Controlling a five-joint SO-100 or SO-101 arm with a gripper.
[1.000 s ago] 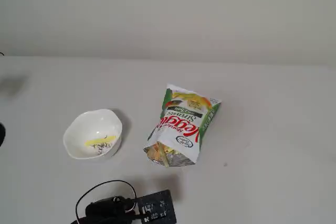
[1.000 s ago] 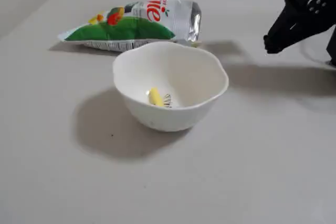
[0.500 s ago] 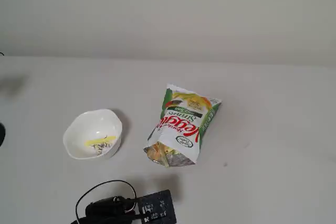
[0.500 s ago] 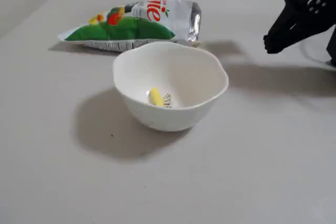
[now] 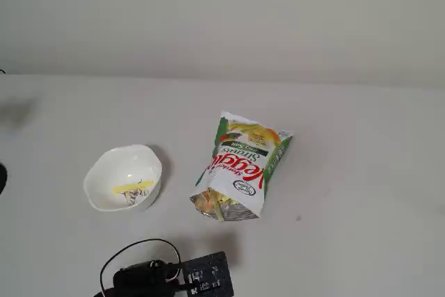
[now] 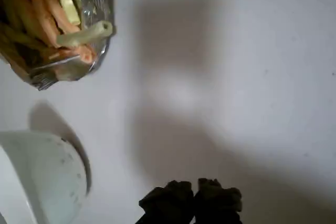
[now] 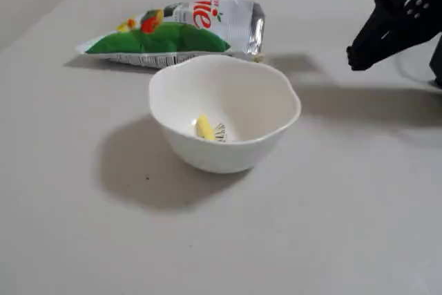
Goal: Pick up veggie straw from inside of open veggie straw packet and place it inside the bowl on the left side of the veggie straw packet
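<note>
The veggie straw (image 5: 132, 188) lies inside the white bowl (image 5: 104, 172), a short pale yellow stick (image 7: 204, 128) beside the dark sprig drawing. The bowl (image 7: 276, 101) stands left of the veggie straw packet (image 5: 243, 165) in a fixed view. The packet (image 7: 173, 32) lies flat. Its open mouth (image 6: 52, 24) shows several orange and yellow straws, one pale straw (image 6: 84, 34) sticking out. My gripper (image 6: 194, 195) is shut and empty, hovering over bare table beside the bowl (image 6: 37, 177) and well away from the packet mouth. In a fixed view the gripper (image 7: 353, 59) hangs at the top right.
My gripper's wrist end with a black cable loop (image 5: 167, 279) hangs over the table's near edge in a fixed view. A pale wall rises behind the table. The grey tabletop (image 5: 361, 172) stretches right of the packet.
</note>
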